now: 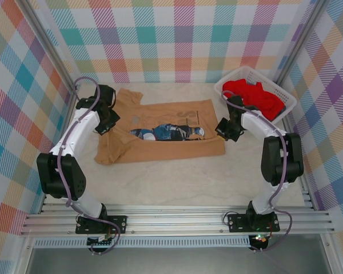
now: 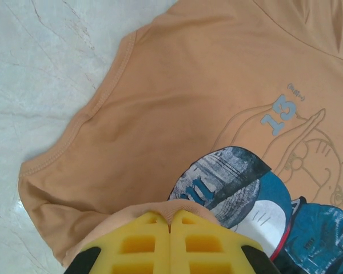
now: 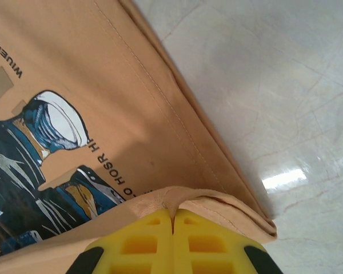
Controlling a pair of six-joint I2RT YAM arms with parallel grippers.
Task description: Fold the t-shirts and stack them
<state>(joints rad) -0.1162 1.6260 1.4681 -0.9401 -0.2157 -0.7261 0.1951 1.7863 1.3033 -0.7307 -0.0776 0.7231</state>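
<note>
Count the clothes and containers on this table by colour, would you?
tan-orange t-shirt, spread on the table: 1
red t-shirt, bundled in the basket (cannot tell if more lie under it): 1
white basket: 1
Total: 3

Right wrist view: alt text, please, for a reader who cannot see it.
The right gripper, yellow-fingered, is shut on a fold of the tan-orange t-shirt near its stitched hem. The shirt lies on a pale marbled table, its blue cartoon figure and dark lettering at left.
</note>
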